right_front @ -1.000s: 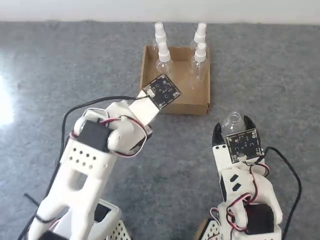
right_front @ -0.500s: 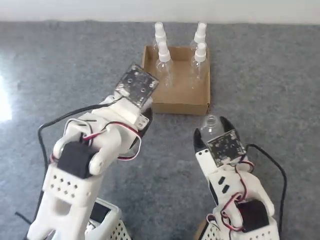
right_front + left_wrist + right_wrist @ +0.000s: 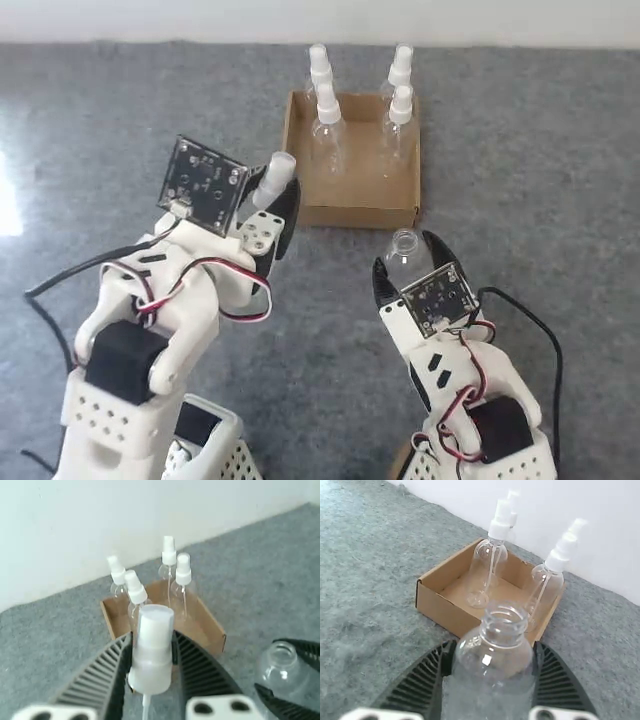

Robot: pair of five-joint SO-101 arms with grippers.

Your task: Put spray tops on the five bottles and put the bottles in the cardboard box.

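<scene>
My left gripper is shut on a white spray top just left of the cardboard box, nozzle end toward the box. In the left wrist view the spray top stands between the ribbed fingers. My right gripper is shut on a clear bottle with an open neck, in front of the box's near wall. The right wrist view shows this bottle upright in the jaws. Several bottles with spray tops stand in the box.
Grey felt covers the table, with free room left and right of the box. A white wall runs along the far edge. The box has low walls; the capped bottles stand toward its back.
My left arm has risen, and the spray top now shows in its fingers. My right gripper has carried the open bottle leftward.
</scene>
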